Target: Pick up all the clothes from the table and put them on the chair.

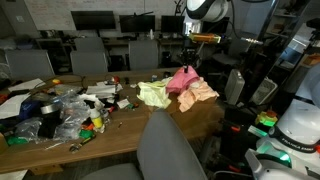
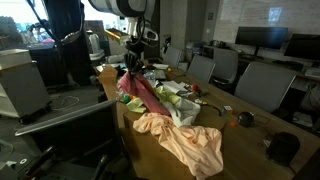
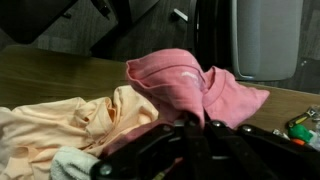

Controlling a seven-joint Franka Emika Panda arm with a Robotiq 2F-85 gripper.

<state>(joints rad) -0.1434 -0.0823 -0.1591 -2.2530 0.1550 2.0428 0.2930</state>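
No legible text, label, brand or number -- everything too small, too blurred.

The Panda arm point(image 1: 207, 10) reaches down from up high, white wrist bent over, and the Robotiq gripper point(image 1: 190, 60) hangs fingers-down, its dark jaws pinched shut on a bunched fold of the pink garment point(image 1: 182, 80).

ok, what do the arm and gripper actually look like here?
Arm: glossy white rounded shells, dark at the joints. An orange band sits above the gripper, which is all black. Wrist view shows black fingers on bar linkages. No markings legible.
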